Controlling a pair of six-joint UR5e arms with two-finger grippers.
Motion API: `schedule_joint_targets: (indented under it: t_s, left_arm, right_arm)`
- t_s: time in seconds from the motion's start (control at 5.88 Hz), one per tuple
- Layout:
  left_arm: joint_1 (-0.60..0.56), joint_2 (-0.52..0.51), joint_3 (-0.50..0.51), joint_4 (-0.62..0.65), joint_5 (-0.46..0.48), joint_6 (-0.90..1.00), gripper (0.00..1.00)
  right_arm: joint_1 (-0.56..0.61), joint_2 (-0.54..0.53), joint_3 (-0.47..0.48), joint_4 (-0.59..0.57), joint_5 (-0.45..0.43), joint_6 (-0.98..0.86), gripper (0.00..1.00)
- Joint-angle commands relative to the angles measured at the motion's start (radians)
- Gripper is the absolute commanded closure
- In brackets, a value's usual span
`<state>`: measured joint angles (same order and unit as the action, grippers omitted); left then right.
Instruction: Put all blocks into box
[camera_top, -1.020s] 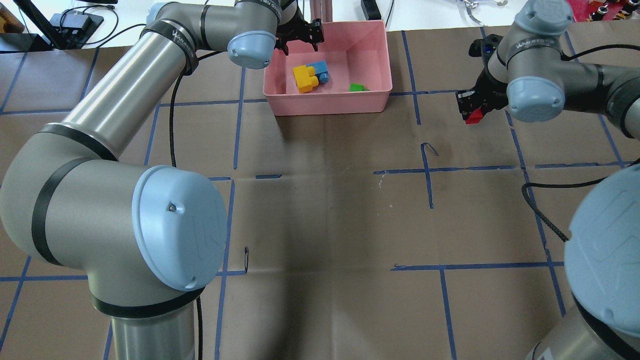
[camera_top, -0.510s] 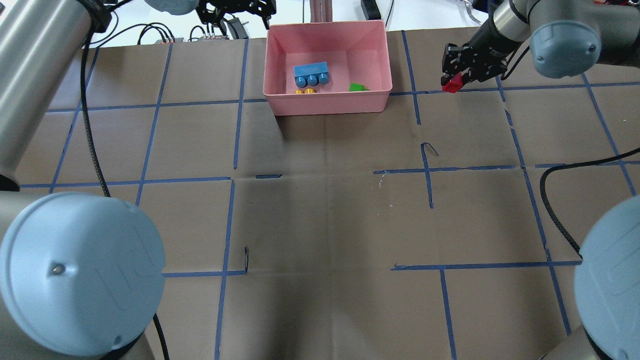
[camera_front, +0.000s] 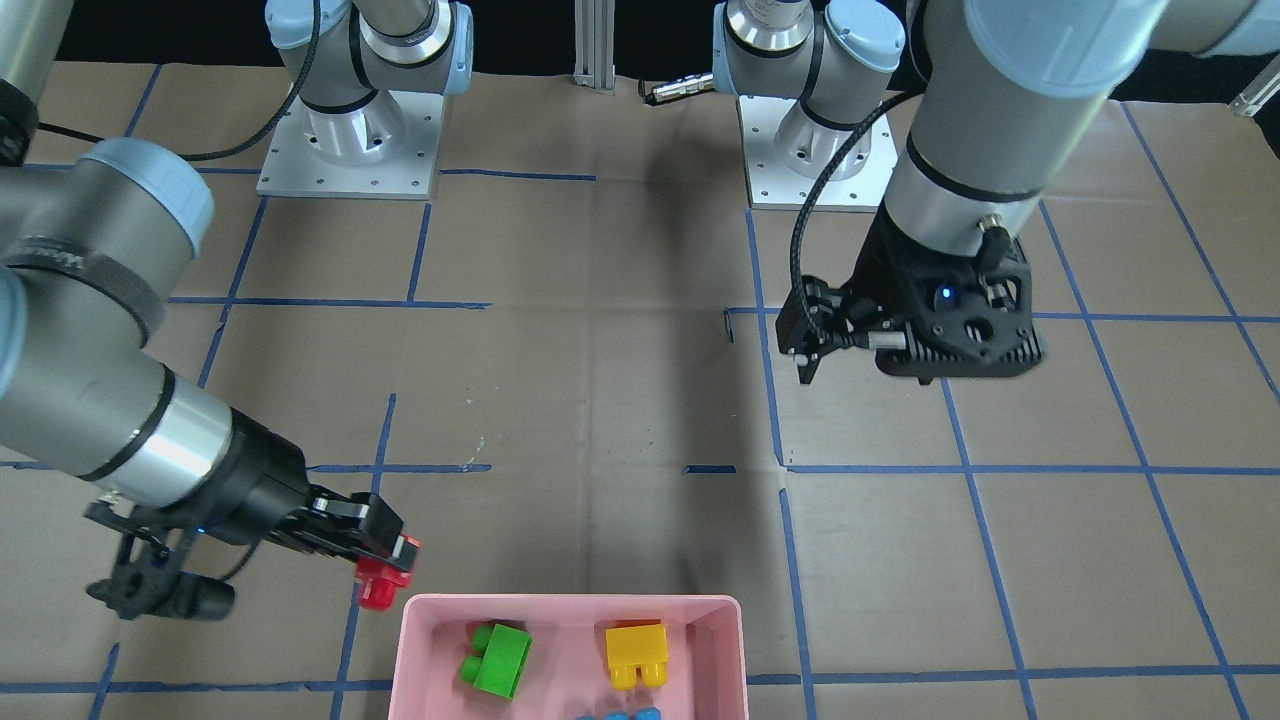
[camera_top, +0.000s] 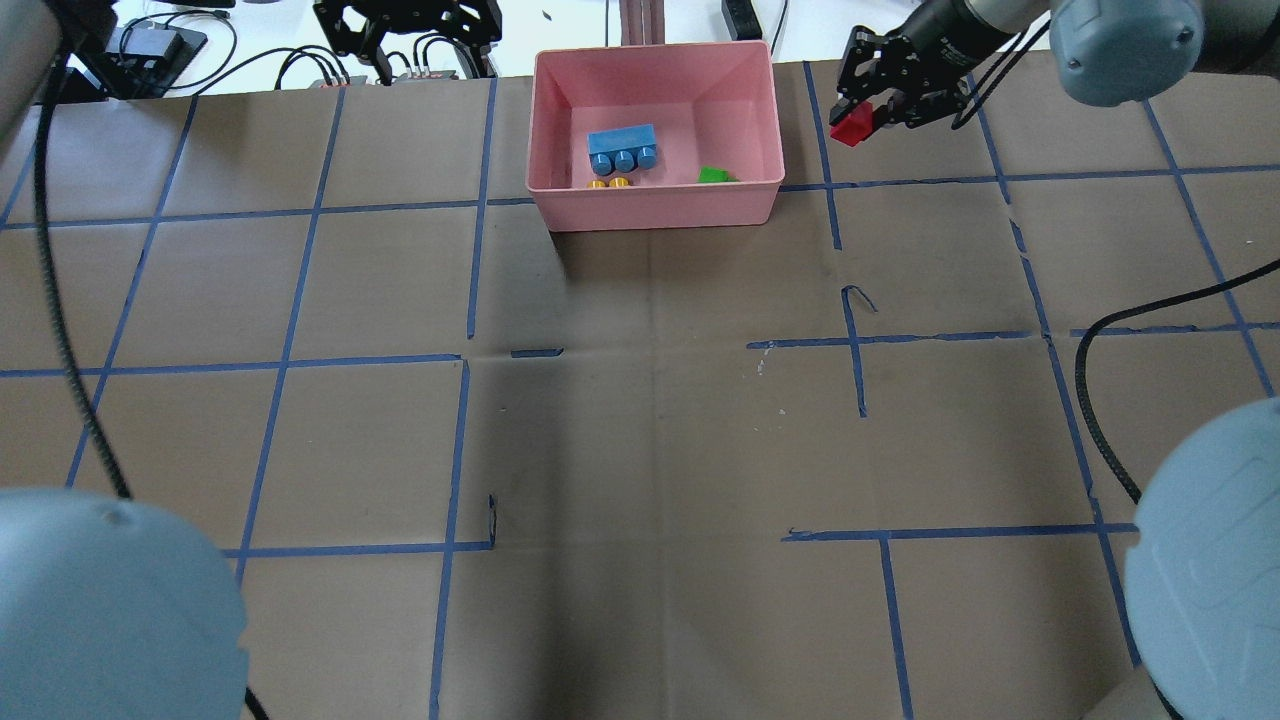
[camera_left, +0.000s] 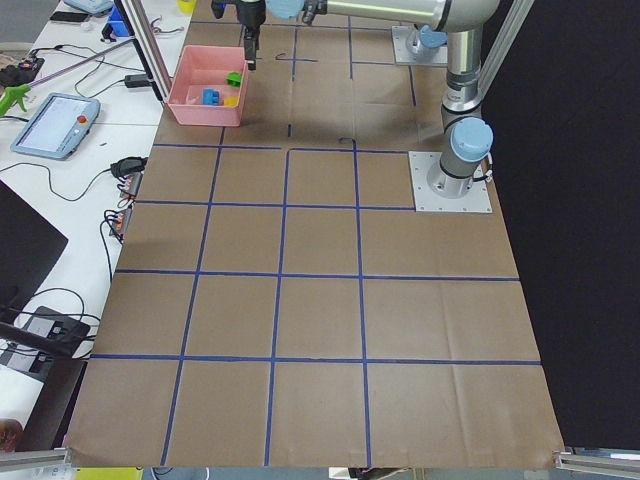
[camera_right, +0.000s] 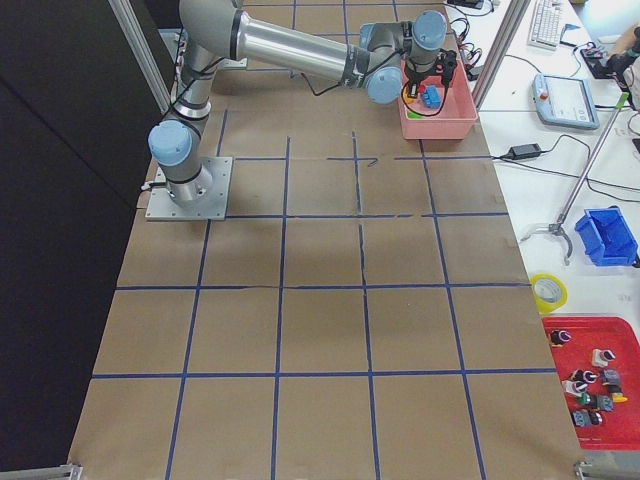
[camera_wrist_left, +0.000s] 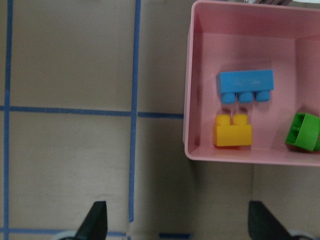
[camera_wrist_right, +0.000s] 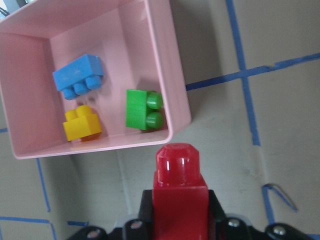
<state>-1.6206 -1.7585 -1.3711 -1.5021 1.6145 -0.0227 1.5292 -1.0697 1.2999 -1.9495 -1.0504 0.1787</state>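
Observation:
The pale-pink box (camera_top: 655, 207) stands at the table's far edge. In it lie the light-blue block (camera_top: 621, 148), the yellow block (camera_top: 609, 183) and the green block (camera_top: 714, 175). They also show in the left wrist view: blue (camera_wrist_left: 245, 85), yellow (camera_wrist_left: 232, 132), green (camera_wrist_left: 304, 131). My right gripper (camera_top: 852, 122) is shut on the small red block (camera_wrist_right: 179, 185) and holds it above the table, just right of the box's right wall (camera_wrist_right: 175, 90). My left gripper (camera_top: 420, 40) is open and empty, raised, to the left of the box.
An aluminium post (camera_top: 640, 18) stands just behind the box. Cables and devices (camera_top: 150, 45) lie beyond the far table edge. The two arm bases (camera_front: 350, 140) (camera_front: 815, 140) sit on the robot's side. Brown paper with a blue tape grid covers the table.
My right gripper has carried the red block up and left, toward the box's right wall. My left gripper has left the box and drawn away to the left. The yellow block now lies by the near wall.

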Motion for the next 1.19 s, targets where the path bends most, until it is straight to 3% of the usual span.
schedule_joint_targets:
  t_s: [0.0, 0.17, 0.51, 0.68, 0.85, 1.02]
  left_arm:
    - [0.068, 0.176, -0.228, 0.095, -0.010, 0.100, 0.01]
    - [0.074, 0.218, -0.259, 0.092, -0.016, 0.118, 0.01]
    - [0.077, 0.223, -0.249, 0.083, -0.063, 0.116, 0.01]
    - [0.079, 0.220, -0.243, 0.082, -0.086, 0.118, 0.01]
    - [0.080, 0.223, -0.244, 0.079, -0.082, 0.118, 0.01]
    - [0.084, 0.221, -0.243, 0.073, -0.079, 0.119, 0.01]
  right_arm:
    - [0.075, 0.146, -0.153, -0.069, 0.013, 0.028, 0.87]
    - [0.094, 0.192, -0.195, -0.071, 0.013, 0.028, 0.76]
    - [0.100, 0.214, -0.217, -0.072, 0.054, 0.054, 0.73]
    - [0.100, 0.250, -0.266, -0.072, 0.081, 0.051, 0.63]
    - [0.103, 0.278, -0.330, -0.081, 0.076, 0.042, 0.16]
    - [0.103, 0.284, -0.332, -0.080, 0.075, 0.041, 0.00]
